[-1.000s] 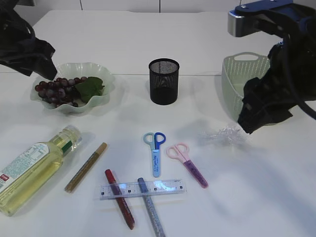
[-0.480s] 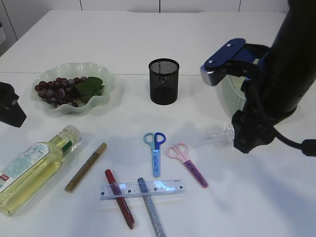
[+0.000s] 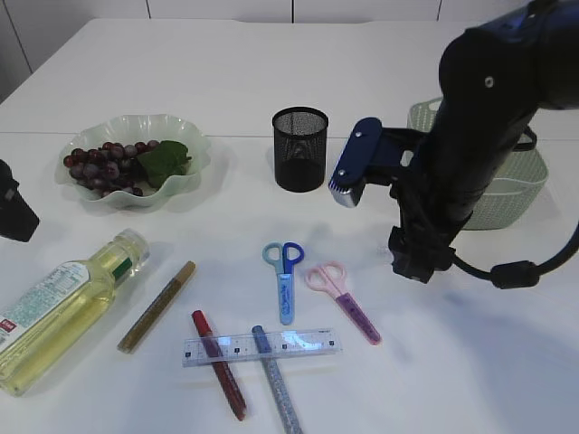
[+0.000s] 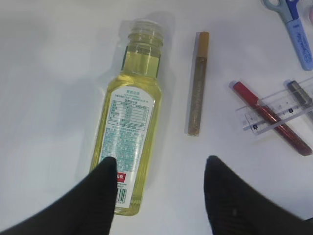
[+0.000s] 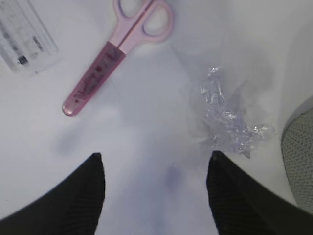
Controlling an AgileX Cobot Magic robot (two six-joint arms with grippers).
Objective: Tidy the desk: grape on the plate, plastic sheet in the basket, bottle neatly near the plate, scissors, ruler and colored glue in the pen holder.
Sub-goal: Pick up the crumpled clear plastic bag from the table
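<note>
Both grippers hang open above the white table (image 3: 226,72), holding nothing.

In the right wrist view the right gripper (image 5: 155,188) has its fingers apart, and the crumpled clear plastic sheet (image 5: 230,122) lies at about 1 o'clock from them, with the pink scissors (image 5: 122,44) at 11 o'clock; in the exterior view the dark arm hides this sheet. The left wrist view shows the left gripper (image 4: 159,193) with fingers apart over the lying yellow bottle (image 4: 129,127), its label readable only here, and the gold glitter glue pen (image 4: 197,83) beside it. The exterior view shows the purple grapes (image 3: 104,165) on the pale green wavy plate (image 3: 194,149), the black mesh pen holder (image 3: 299,149) and the pale green basket (image 3: 516,194) at 3 o'clock from it.
</note>
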